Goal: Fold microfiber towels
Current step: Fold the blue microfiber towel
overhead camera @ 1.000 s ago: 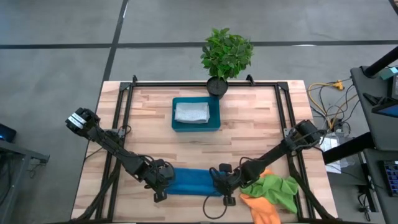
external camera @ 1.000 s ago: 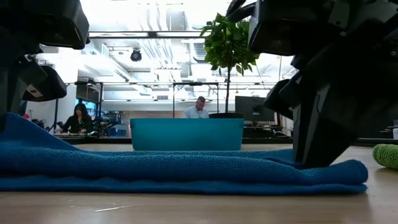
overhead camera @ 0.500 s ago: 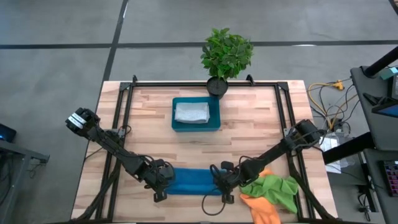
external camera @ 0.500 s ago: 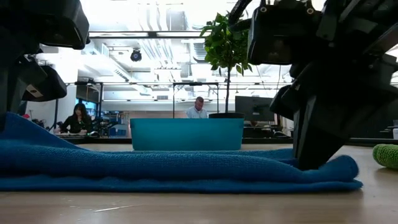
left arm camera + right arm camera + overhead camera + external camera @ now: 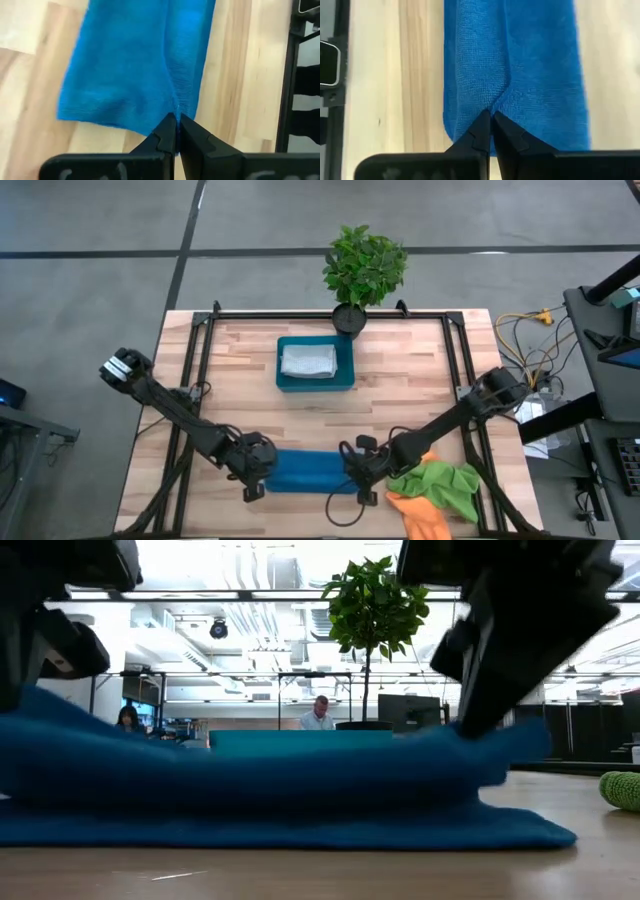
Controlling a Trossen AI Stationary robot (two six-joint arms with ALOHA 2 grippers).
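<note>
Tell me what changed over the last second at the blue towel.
The right gripper closed on the blue towel's end, and with the left gripper, already pinching the other end, lifted that edge off the table. The grey-white towel in the tray and the green and orange towels stayed put.

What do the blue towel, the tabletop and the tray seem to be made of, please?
Blue towel: soft microfibre, matte; fine looped nap shows.
Tabletop: wood, seemingly butcher-block; joined pale strips with grain.
Tray: probably plastic; rigid, smooth teal walls.
</note>
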